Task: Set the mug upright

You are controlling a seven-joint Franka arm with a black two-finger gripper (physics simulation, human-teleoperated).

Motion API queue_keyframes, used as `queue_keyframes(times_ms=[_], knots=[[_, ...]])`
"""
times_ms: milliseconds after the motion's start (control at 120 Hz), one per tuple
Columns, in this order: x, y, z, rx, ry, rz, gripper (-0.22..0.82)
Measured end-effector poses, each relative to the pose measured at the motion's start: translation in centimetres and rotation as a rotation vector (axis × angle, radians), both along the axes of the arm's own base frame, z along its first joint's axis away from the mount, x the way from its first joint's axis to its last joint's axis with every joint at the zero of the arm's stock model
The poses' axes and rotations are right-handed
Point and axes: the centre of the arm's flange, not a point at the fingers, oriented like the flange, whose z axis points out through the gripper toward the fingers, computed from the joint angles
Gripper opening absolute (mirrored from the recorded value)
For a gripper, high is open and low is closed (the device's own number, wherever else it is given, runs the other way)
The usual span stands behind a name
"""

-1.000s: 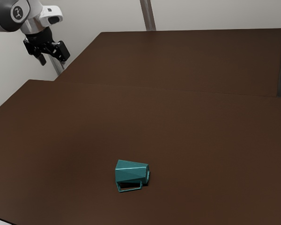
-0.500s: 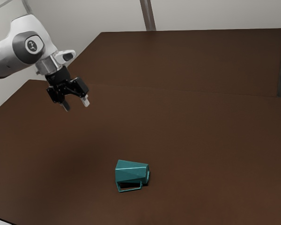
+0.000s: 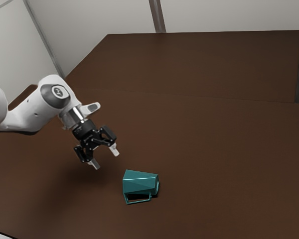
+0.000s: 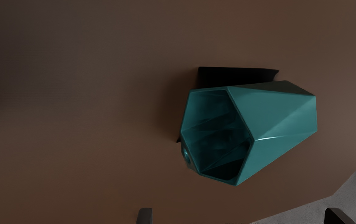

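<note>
A: How is the gripper (image 3: pixel 105 157) seen to be set?

B: It is spread wide. In the exterior view its two pale fingertips are held well apart, with a broad gap left between them. The same is shown in the wrist view, where the fingers (image 4: pixel 144 216) are parted by a wide space.

A: Is the mug (image 3: pixel 139 183) being touched?

B: Clear space is seen between the fingertips and the mug, so the two are apart, though near each other. The open gripper is tilted and held above the worktop (image 3: pixel 214 149), off toward the exterior view's left from the mug. In the wrist view the mug is framed within the span of the fingers, out beyond their tips.

A: And how is the mug placed?

B: It is laid on its side on the worktop. It is teal and faceted, and its wide mouth (image 4: pixel 218 133) is turned enough toward the wrist camera for the hollow inside to be seen. In the exterior view its handle (image 3: pixel 138 201) is turned toward the near edge of that view. A dark shadow (image 4: pixel 231 76) is cast beside it.

A: How is the gripper carried?

B: By the white arm (image 3: pixel 30 112), which is reached in from the exterior view's left and bent downward at the wrist.
</note>
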Motion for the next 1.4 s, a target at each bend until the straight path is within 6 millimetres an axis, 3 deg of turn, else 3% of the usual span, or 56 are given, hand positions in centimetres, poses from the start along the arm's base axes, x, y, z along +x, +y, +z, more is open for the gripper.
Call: queue_keyframes(times_ms=[142, 458, 692, 733, 875, 975, 1200, 1400], knots=[[0.3, -1.3, -2.4, -0.042, 0.046, 0.023, 0.6], [0.9, -5.4, -5.7, -0.133, 0.099, 0.058, 0.6], [1.5, -7.3, -6.9, -0.187, 0.114, 0.092, 0.6], [1.5, -7.6, -6.9, -0.189, 0.113, 0.091, 0.54], [2.3, -8.4, -6.3, -0.183, 0.093, 0.076, 0.17], [2.7, -8.7, -5.9, -0.179, 0.081, 0.07, 0.01], [3.2, -9.5, -5.4, -0.169, 0.062, 0.063, -0.1], [3.4, -9.7, -3.4, -0.143, 0.027, 0.052, -0.15]])
